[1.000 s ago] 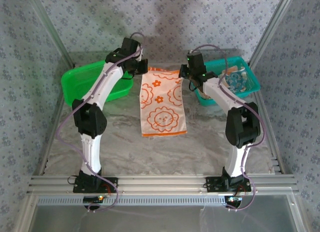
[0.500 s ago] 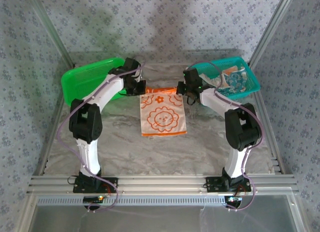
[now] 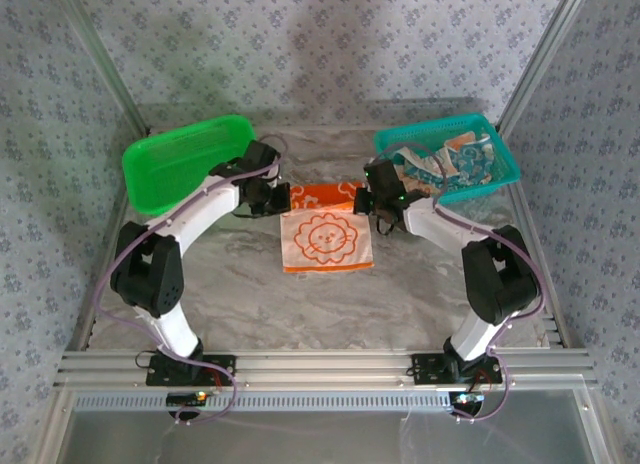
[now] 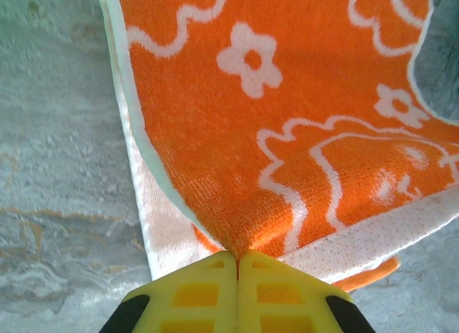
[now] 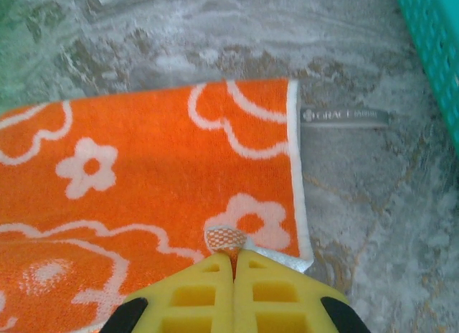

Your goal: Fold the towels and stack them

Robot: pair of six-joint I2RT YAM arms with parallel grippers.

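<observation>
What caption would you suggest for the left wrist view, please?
Left gripper shut on a corner of the orange flowered towel, above the marbled table.

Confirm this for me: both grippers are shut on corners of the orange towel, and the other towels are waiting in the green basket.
Wrong basket. The other towels lie in the teal basket, on the right in the top external view, not the green basket. The rest holds: the left gripper and right gripper are each shut on the orange towel.
</observation>
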